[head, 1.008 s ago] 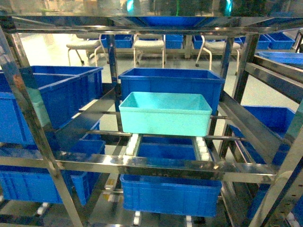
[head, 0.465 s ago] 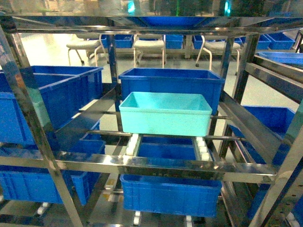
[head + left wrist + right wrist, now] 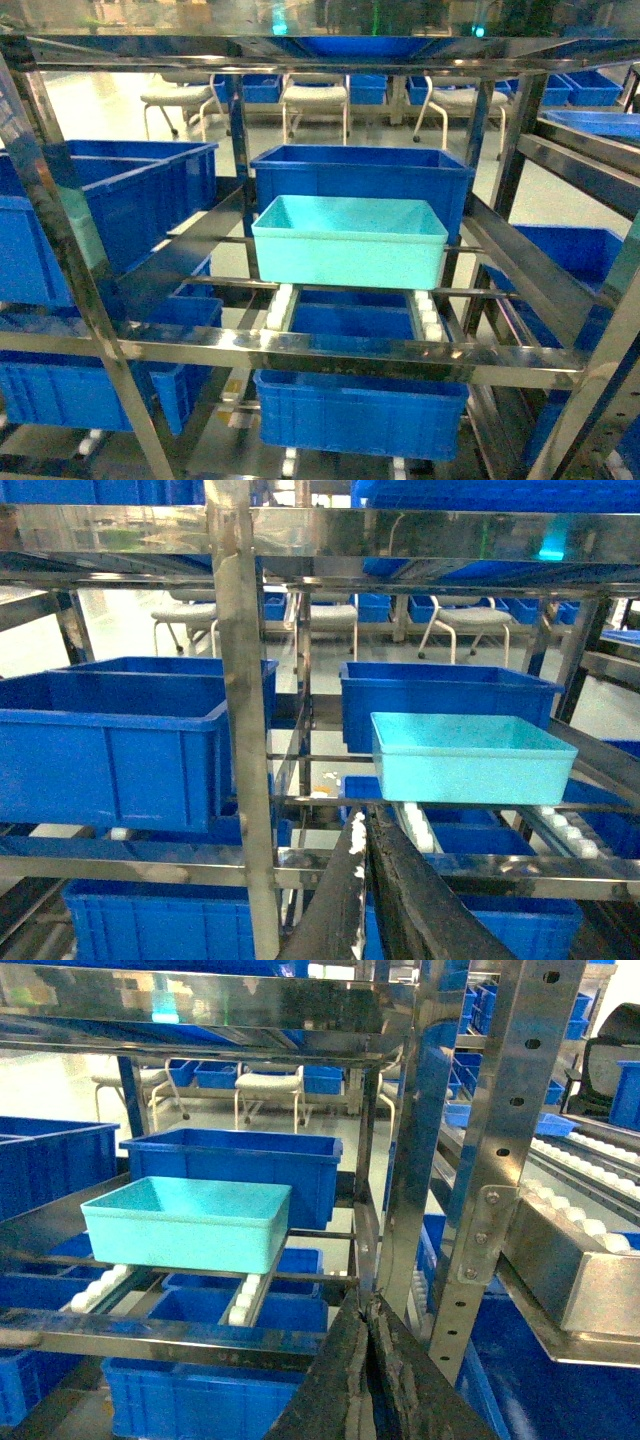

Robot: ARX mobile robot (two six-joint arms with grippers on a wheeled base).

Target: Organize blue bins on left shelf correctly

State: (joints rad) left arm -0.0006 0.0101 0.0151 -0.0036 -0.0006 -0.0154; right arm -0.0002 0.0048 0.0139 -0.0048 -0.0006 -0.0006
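Note:
A light turquoise bin sits on the white roller tracks of the steel shelf, just in front of a dark blue crate. The same bin lies ahead and to the right in the left wrist view. In the right wrist view the bin is ahead and to the left. My left gripper is shut and empty, short of the shelf's front rail. My right gripper is also shut and empty, beside an upright post. Neither gripper shows in the head view.
Dark blue crates fill the neighbouring bays at left, at lower centre and at right. Steel posts and rails cross in front of both arms. White chairs stand behind the rack. A roller conveyor runs at far right.

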